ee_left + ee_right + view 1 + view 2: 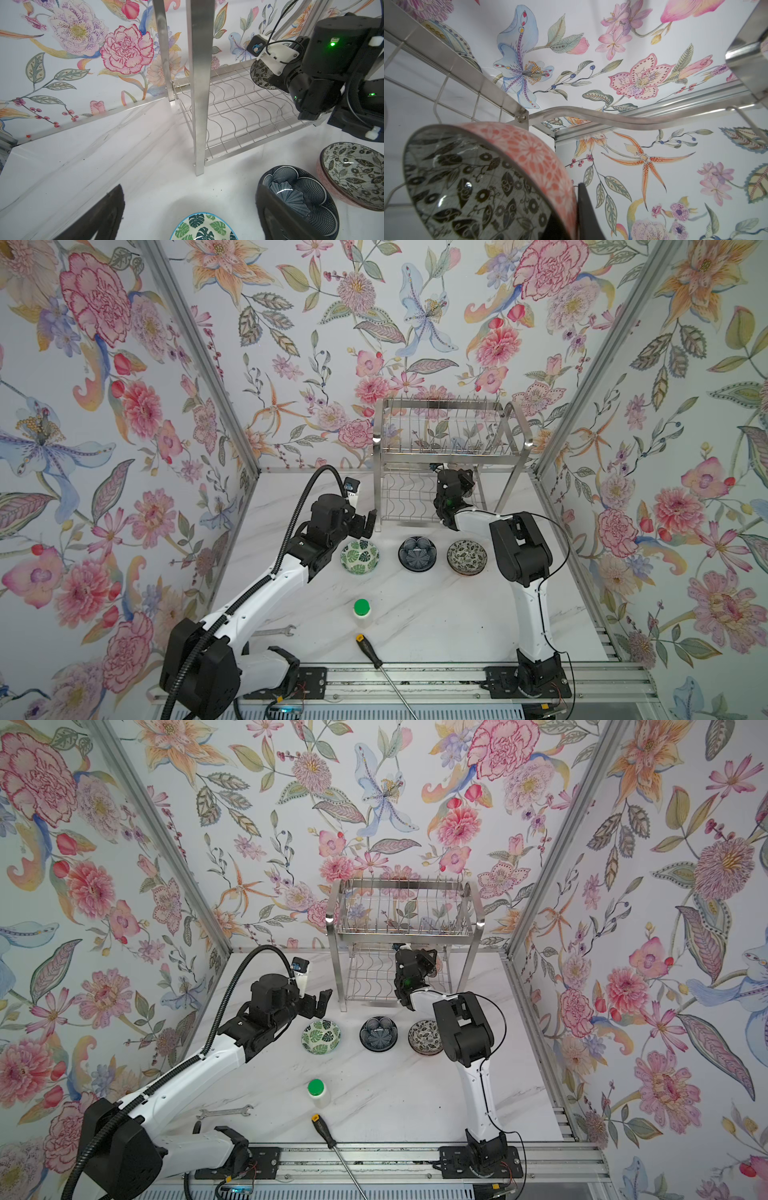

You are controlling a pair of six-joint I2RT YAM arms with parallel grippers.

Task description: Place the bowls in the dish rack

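Observation:
The dish rack stands at the back of the white table. In front of it, three bowls sit in a row: green leaf, dark navy petal and black-and-white floral. My left gripper hangs open just behind the green leaf bowl, holding nothing. My right gripper is shut on the rim of another black-and-white bowl with a pink outside. It holds that bowl tilted on edge over the rack's wavy lower shelf.
A green-capped white bottle, a wrench and a long screwdriver lie near the table's front. The rack's flat front leg stands close ahead of my left gripper. Floral walls close in three sides.

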